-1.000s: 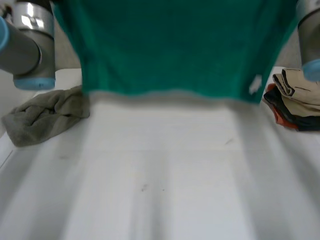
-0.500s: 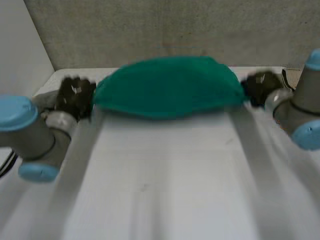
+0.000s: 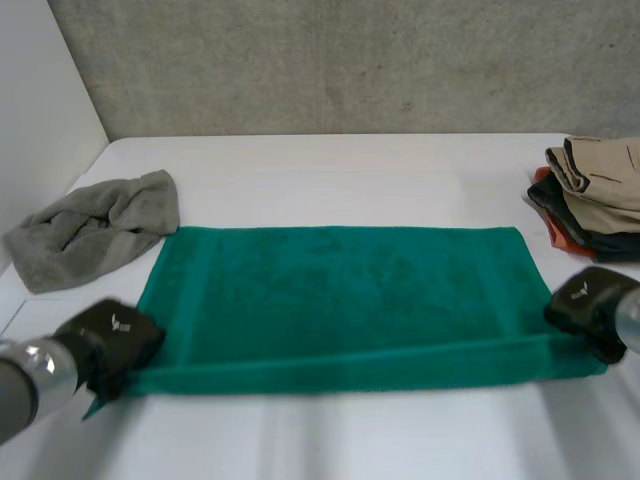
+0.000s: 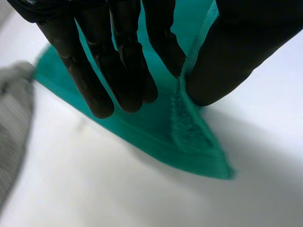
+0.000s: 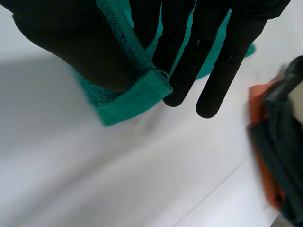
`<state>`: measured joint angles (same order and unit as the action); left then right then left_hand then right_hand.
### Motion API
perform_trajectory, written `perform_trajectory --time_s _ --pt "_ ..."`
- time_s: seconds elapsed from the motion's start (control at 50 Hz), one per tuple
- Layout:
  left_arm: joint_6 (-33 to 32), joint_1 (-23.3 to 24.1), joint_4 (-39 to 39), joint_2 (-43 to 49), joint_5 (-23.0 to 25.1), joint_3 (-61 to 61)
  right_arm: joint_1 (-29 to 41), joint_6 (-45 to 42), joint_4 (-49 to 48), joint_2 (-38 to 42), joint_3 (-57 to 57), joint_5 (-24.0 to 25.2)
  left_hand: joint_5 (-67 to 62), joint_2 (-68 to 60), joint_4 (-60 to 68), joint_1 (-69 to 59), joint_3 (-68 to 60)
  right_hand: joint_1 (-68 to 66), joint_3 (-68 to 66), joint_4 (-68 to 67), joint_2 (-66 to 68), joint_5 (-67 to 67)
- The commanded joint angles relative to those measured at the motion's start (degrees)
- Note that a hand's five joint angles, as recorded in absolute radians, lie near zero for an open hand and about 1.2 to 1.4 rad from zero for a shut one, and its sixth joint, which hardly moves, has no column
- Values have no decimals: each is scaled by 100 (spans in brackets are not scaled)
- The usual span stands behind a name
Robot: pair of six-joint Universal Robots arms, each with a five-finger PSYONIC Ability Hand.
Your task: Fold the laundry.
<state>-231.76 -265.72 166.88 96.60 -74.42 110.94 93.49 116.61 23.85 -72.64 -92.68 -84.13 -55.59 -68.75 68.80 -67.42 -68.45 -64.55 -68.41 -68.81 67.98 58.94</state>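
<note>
Head view: green towel [image 3: 340,290] is spread flat across the middle of the frame on the white table [image 3: 350,170], long side running left to right. The near edge is slightly raised into a ridge. Left hand [image 3: 112,345] is seen at the lower left on the near-left corner, and right hand [image 3: 592,312] at the right edge on the near-right corner. Grey cloth [image 3: 95,225] is bunched at the left, just beside the towel's far-left corner. A stack of folded clothes [image 3: 590,190] sits at the upper right, near the right hand.

Left wrist view: the towel hem is pinched between the near-straight fingers [image 4: 118,71] and the thumb. The corner tip is left hanging free past the pinch.

Right wrist view: same grip, with the hem clamped between thumb and straight fingers. The stack is seen beside the fingertips.

Risks, as judged:
- Both pinches are shallow and close to the hem, so a corner could be lost on lift.
- If the two lifts are uneven, the fold would be skewed.
- The stack could be clipped by the right hand.
- The grey cloth could be caught under the folded edge.
</note>
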Motion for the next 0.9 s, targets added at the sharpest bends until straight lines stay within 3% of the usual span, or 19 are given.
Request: perform_trajectory --time_s 0.02,0.16,0.4,0.42,0.44,0.46,0.48,0.52,0.68,0.78,0.84,0.9 --pt "605 678 1959 1385 -308 -1432 652 775 -1267 1366 1426 -419 -1441 -1125 1120 -1258 -1155 -1545 -1159 -1119 1202 1106" --pt "703 1074 3060 2606 -1178 -2741 829 820 -2277 2244 2454 -657 -1441 -1125 1120 -1258 -1155 -1545 -1159 -1119 1202 1106" --pt "685 1453 3070 4077 -1469 -4677 855 785 -2956 3537 3923 -692 -1441 -1125 1120 -1258 -1155 -1545 -1159 -1119 1202 1106" --pt "685 1471 3070 4129 -1496 -4739 855 793 -2965 3607 4011 -701 -1441 -1125 1120 -1258 -1155 -885 -499 -459 542 446" --pt "694 1488 3070 4156 -1513 -4809 890 811 -2973 3730 4194 -744 -510 -195 190 -328 -225 4934 5319 5360 -5277 -5373" --pt "694 1549 3079 4182 -1531 -4888 925 820 -2991 3783 4292 -771 4661 4977 -4982 4844 4947 5455 5841 5881 -5798 -5894" --pt "711 1593 3096 4191 -1523 -4915 951 829 -3000 3836 4389 -806 5559 5875 -5880 5742 5845 5455 5841 5881 -5798 -5894" --pt "755 1664 3140 4200 -1496 -4933 995 925 -3087 3872 4547 -964 5167 5482 -5487 5350 5452 5455 5841 5881 -5798 -5894" --pt "1133 1919 3141 3551 -1531 -4617 943 2119 -2922 3073 3969 -1158 5559 5875 -5880 5742 5845 5455 5841 5881 -5798 -5894" --pt "1590 1875 3149 2830 -1487 -3923 925 2779 -2124 1854 2907 -650 5559 5875 -5880 5742 5845 5455 5841 5881 -5798 -5894" --pt "1836 1831 3158 2391 -1470 -3431 855 2920 -1700 1491 2458 -280 5559 5875 -5880 5742 5845 5455 5841 5881 -5798 -5894" --pt "2082 1796 3211 2056 -1443 -2904 469 3035 -1260 1244 1807 159 5559 5875 -5880 5742 5845 4624 5009 5050 -4967 -5063"
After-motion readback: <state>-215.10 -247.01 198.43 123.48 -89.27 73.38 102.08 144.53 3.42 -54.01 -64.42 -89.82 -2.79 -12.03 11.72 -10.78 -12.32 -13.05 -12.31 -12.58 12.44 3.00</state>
